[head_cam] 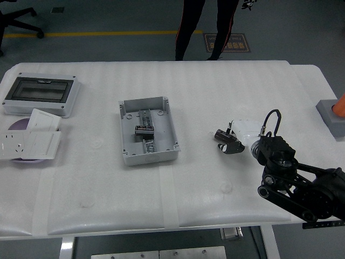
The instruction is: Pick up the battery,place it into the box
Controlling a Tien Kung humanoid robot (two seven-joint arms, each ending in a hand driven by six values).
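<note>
Fingers [230,144] of the right hand [240,136] curl down around the battery [221,135] on the counter [215,97], apparently closing to lift it, because the open box [147,130], already holding another cell, waits well apart at nine o'clock.

- The right hand [233,141] covers the dark thing beneath it, so whether its fingers grip it is unclear.
- A person [207,27] beyond the counter [215,91] is cut off above the legs.
- A grey block [333,116] runs off the right edge.
</note>
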